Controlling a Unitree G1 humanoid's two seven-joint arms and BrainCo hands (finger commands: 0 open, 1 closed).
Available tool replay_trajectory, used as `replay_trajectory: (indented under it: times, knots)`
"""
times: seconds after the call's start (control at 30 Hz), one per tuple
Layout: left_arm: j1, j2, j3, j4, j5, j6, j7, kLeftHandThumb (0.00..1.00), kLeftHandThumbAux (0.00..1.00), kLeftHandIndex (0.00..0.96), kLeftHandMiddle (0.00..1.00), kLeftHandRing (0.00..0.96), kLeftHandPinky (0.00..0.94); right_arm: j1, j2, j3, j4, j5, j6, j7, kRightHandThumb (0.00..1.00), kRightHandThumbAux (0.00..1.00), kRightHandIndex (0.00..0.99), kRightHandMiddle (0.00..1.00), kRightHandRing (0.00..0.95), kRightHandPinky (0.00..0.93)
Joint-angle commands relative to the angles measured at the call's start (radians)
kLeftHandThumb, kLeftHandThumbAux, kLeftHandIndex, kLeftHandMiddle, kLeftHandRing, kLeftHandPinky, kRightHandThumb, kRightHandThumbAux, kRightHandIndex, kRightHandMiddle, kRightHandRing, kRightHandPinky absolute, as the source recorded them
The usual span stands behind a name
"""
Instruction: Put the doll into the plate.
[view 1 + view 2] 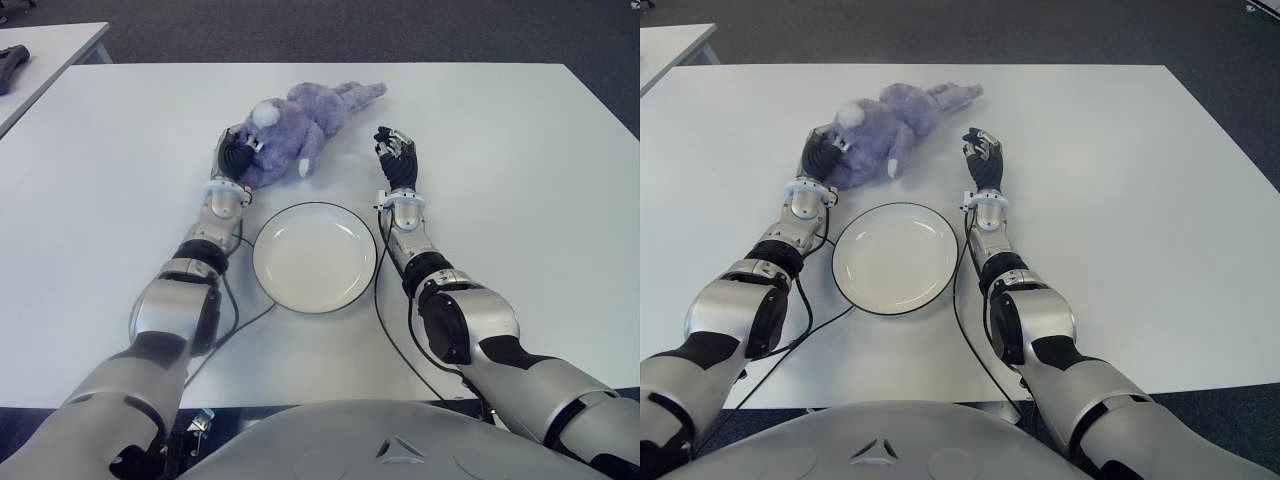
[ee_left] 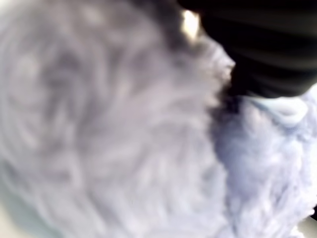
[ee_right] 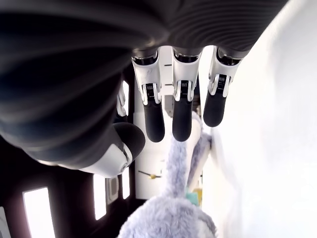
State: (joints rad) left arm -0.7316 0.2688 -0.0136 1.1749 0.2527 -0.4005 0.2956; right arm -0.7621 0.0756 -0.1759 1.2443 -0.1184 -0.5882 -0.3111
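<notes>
A purple plush doll [image 1: 300, 125] lies on the white table [image 1: 500, 150], just beyond the empty white plate [image 1: 315, 258] with its dark rim. My left hand [image 1: 238, 152] is at the doll's near left end, its dark fingers curled into the fur. Fur [image 2: 99, 124] fills the left wrist view, with a black finger pressed into it. My right hand [image 1: 396, 152] hovers to the right of the doll, a short gap away, open and holding nothing. The right wrist view shows its fingers [image 3: 181, 114] partly curled, with the doll [image 3: 168, 218] beyond them.
A second white table [image 1: 50, 50] stands at the far left with a dark object [image 1: 12, 65] on it. Thin black cables [image 1: 240, 330] run along both forearms beside the plate. Dark floor lies beyond the table's far edge.
</notes>
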Motion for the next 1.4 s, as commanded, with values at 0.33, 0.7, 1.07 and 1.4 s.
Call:
replay_trajectory:
  times: [0.33, 0.7, 1.07, 1.4]
  knots:
    - [0.141, 0.055, -0.011, -0.359, 0.031, 0.112, 0.000, 0.746, 0.695, 0.443, 0.867, 0.865, 0.873, 0.193, 0.102, -0.014, 0.124, 0.015, 0.148, 0.016, 0.726, 0.724, 0.423, 0.221, 0.172, 0.158]
    - [0.283, 0.095, -0.010, -0.805, 0.134, 0.271, -0.025, 0.744, 0.694, 0.443, 0.849, 0.852, 0.859, 0.192, 0.110, -0.031, 0.124, 0.032, 0.141, 0.027, 0.729, 0.723, 0.424, 0.219, 0.208, 0.232]
    - [0.354, 0.118, 0.003, -1.061, 0.218, 0.385, -0.041, 0.741, 0.694, 0.444, 0.838, 0.845, 0.858, 0.192, 0.117, -0.056, 0.122, 0.049, 0.126, 0.047, 0.732, 0.723, 0.421, 0.213, 0.271, 0.352]
    - [0.447, 0.099, -0.005, -1.306, 0.237, 0.490, -0.117, 0.741, 0.694, 0.443, 0.837, 0.843, 0.859, 0.193, 0.119, -0.076, 0.122, 0.052, 0.116, 0.070, 1.000, 0.695, 0.443, 0.233, 0.366, 0.486]
